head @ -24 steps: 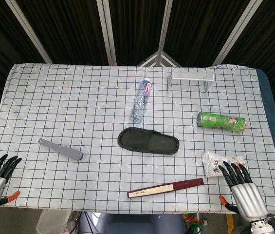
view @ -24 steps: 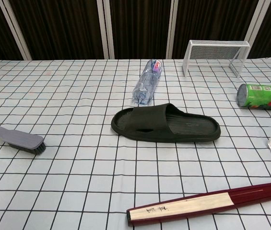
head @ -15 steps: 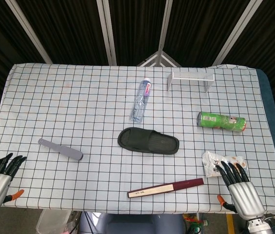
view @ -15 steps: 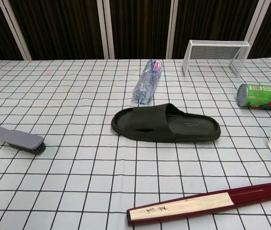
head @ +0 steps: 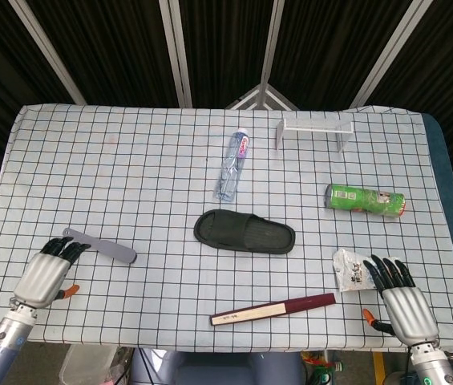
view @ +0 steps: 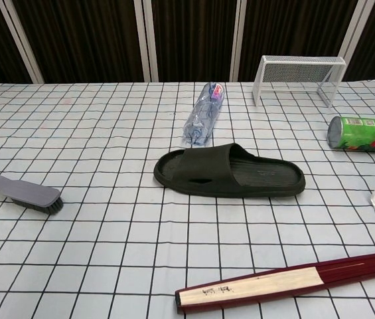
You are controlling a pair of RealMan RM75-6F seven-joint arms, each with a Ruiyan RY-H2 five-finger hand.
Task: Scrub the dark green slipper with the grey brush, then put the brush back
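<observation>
1. One dark green slipper (head: 244,232) lies mid-table
2. One grey brush (head: 99,245) lies at the left, untouched
3. Left hand (head: 46,275), fingers spread and empty, reaches just beside the brush handle
4. Right hand (head: 398,298), fingers spread, holds nothing, beside one white packet (head: 356,269)
5. One bottle (head: 233,166), one green can (head: 365,199), one folded fan (head: 274,309)

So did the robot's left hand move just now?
Yes. In the head view the left hand has come up from the table's near corner and inward, so its fingertips now reach the handle end of the grey brush.
</observation>
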